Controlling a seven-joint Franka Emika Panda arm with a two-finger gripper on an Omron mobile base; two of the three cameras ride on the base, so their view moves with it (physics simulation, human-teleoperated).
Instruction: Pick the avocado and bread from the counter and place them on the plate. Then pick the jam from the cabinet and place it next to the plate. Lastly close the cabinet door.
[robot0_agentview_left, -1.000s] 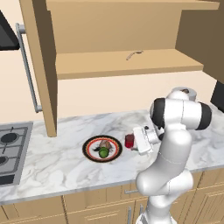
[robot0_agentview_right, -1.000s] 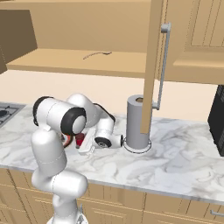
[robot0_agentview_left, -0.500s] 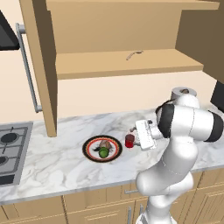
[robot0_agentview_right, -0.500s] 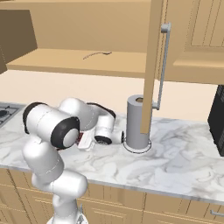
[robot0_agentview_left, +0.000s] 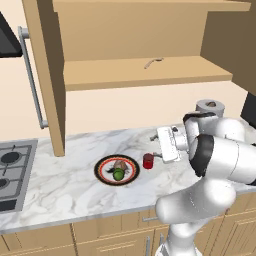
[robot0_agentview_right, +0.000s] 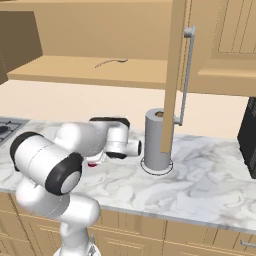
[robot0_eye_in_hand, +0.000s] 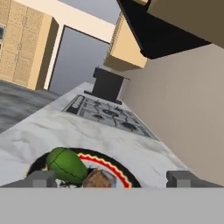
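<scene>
On the white marble counter (robot0_agentview_left: 75, 195) sits the plate (robot0_agentview_left: 102, 167), with the green avocado (robot0_agentview_left: 118, 174) and the brown bread (robot0_agentview_left: 120, 165) on it. The dark red jam (robot0_agentview_left: 148, 160) stands upright on the counter just right of the plate, and a sliver of the jam (robot0_agentview_right: 92, 163) shows behind my arm. My gripper (robot0_agentview_left: 155, 146) hovers open just above and right of the jar, apart from it and holding nothing. In the hand view the avocado (robot0_eye_in_hand: 65, 164) and bread (robot0_eye_in_hand: 101, 178) lie on the plate (robot0_eye_in_hand: 114, 169) between my fingertips (robot0_eye_in_hand: 41, 178). The cabinet door (robot0_agentview_left: 47, 75) stands open.
A tall grey paper-towel roll (robot0_agentview_right: 157, 140) stands right behind my hand. The gas stove (robot0_agentview_left: 12, 170) is at the counter's left end, and a dark appliance (robot0_agentview_right: 248, 135) at the right. The open cabinet's shelf (robot0_agentview_left: 145, 70) overhangs the counter. The door's silver handle (robot0_agentview_right: 185, 75) hangs near the roll.
My hand has lifted up and away from the jam, which stays standing beside the plate. The jaws have spread slightly wider.
</scene>
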